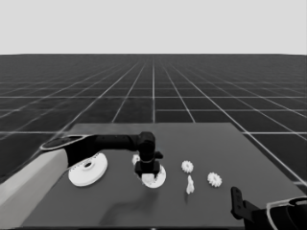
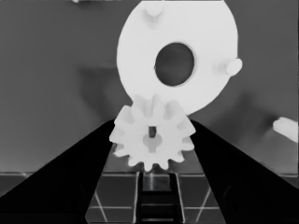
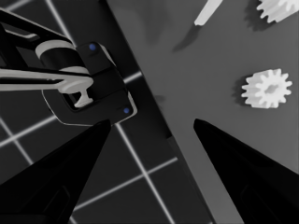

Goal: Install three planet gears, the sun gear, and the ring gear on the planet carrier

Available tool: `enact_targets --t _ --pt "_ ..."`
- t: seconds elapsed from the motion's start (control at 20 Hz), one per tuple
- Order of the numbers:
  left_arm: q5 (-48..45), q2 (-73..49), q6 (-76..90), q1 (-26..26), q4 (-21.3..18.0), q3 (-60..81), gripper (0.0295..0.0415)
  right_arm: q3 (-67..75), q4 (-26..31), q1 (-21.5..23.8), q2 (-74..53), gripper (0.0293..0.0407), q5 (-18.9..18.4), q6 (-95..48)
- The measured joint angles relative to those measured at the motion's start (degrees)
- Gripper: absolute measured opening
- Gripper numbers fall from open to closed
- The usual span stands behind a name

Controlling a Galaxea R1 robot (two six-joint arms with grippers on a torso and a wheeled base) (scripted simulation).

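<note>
Left gripper (image 2: 152,140) grips a planet gear (image 2: 152,136) over the smaller round part (image 2: 205,88), perhaps touching; right gripper (image 3: 149,128) parked, spread wide

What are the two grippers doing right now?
Left gripper: shut on a gear, over the smaller round part.
Right gripper: open, empty, parked at the table's corner.

The right gripper (image 3: 149,135) hangs with its fingers (image 3: 60,177) spread wide over the surface's edge (image 3: 154,107). A gear (image 3: 267,88) lies on the surface just beside that edge, a thin white piece (image 3: 207,12) and a second gear (image 3: 279,9) farther along. Dark machinery (image 3: 84,84) sits past the edge, over the floor grid.
</note>
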Motion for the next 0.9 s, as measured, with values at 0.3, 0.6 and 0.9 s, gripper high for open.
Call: enact_targets --t 0.3,0.6,0.9 --pt "-1.42 0.82 2.93 4.33 4.07 -4.11 0.0312 0.00 0.00 0.00 0.00 0.0385 0.00 0.00" --pt "-1.51 0.86 3.05 4.47 4.23 -4.29 0.0384 0.00 0.00 0.00 0.00 0.0385 0.00 0.00" --pt "1.26 -0.72 -1.81 -2.25 -4.16 2.66 0.0385 0.00 0.00 0.00 0.00 0.0385 0.00 0.00"
